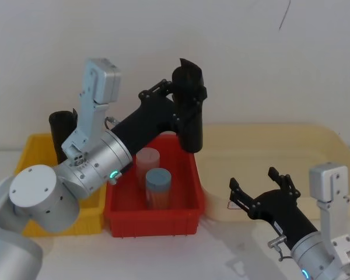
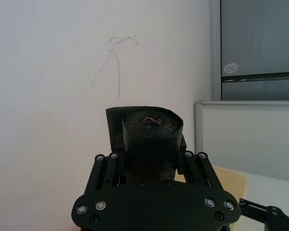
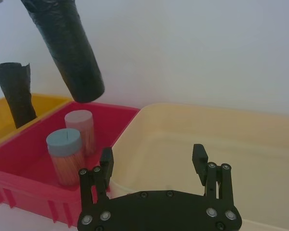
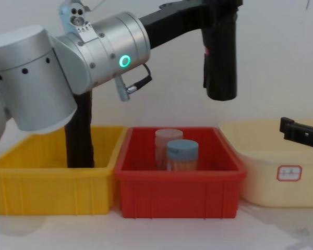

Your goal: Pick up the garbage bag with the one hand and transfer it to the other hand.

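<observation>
Currently, left gripper (image 1: 186, 100) is clamping the garbage bag (image 1: 191, 129) near its upper end, holding it roughly upright in the air above the red bin (image 1: 151, 217), likely leaving the lower length free for handover. Right gripper (image 1: 254, 182) is hovering low, fingers spread, before the cream tray (image 1: 268, 140), well apart from the bag.

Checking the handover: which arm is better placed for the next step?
Right. The left tool is shut on the garbage bag, high above the red bin; the right tool sits open and empty lower down, free to take the roll's bare lower end.
</observation>
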You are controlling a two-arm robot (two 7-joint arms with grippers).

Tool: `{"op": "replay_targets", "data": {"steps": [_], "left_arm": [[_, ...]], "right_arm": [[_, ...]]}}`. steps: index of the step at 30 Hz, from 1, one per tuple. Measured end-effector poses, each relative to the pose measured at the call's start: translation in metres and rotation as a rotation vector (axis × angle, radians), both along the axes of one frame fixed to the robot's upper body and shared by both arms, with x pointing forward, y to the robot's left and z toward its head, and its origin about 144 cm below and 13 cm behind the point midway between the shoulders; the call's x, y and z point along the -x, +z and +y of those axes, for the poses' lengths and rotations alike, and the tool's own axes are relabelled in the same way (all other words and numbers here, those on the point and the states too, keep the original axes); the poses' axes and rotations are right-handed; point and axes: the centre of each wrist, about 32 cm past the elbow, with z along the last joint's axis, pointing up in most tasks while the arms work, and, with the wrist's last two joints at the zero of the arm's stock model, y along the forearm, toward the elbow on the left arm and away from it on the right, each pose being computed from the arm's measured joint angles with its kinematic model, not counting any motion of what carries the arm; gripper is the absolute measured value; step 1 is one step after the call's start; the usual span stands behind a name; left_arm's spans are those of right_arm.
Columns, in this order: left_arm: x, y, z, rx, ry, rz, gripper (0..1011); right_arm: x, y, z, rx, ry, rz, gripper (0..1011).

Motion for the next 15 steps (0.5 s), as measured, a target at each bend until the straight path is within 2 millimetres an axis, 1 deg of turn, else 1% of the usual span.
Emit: {"op": "replay_targets", "data": {"steps": [8, 15], "left_arm": [[-0.001, -0.006, -0.011, 0.023, -0.031, 0.007, 554], [0.0, -0.009, -0.016, 0.04, -0.044, 0.012, 554]], "right_arm": [[0.0, 0.0, 0.0, 0.0, 0.001, 0.0, 1000], [0.001, 0.002, -0.001, -0.001, 0.015, -0.012, 1001]]}}
